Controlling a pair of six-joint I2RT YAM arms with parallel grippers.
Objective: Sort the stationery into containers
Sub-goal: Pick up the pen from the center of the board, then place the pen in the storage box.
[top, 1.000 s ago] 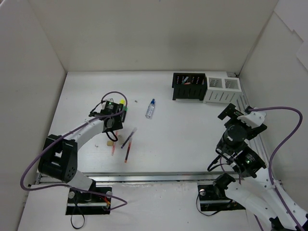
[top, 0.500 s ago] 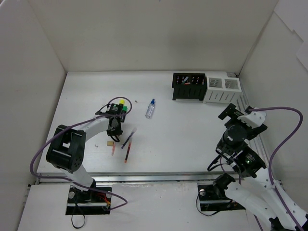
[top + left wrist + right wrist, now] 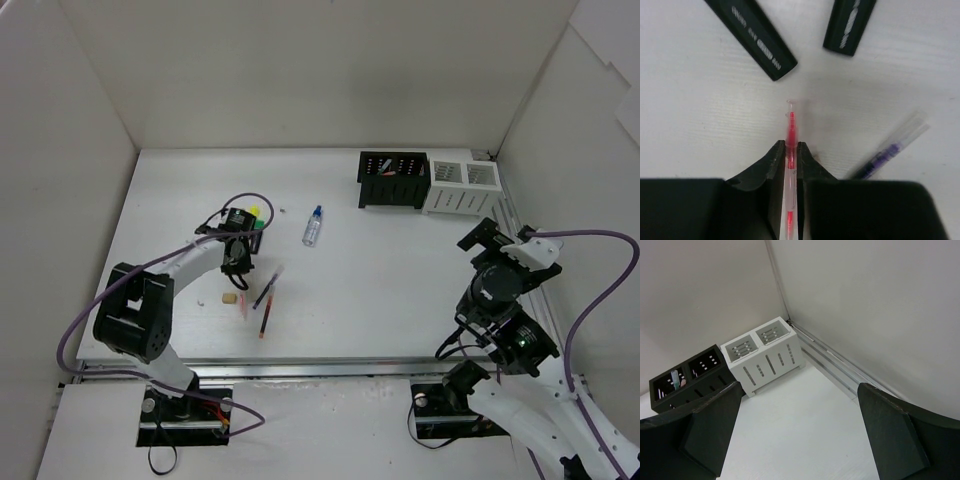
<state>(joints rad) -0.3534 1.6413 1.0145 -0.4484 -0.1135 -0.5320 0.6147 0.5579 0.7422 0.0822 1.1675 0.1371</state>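
My left gripper is shut on a thin red pen, low over the table; it also shows in the top view, with the pen sticking out toward the front. Two black highlighters lie just beyond it, their yellow cap and green cap showing from above. A purple-inked pen lies to the right. My right gripper is open and empty, raised at the right, facing the black organiser and the white bins.
A tan eraser, a small white eraser, another red pen and the clear blue-capped bottle lie on the table. The organiser and the bins stand at the back right, against the wall. A metal rail runs along the right wall.
The left gripper has closed on the red pen, and the pen's near end has shifted a little to the right. The right arm has drifted slightly right and forward.
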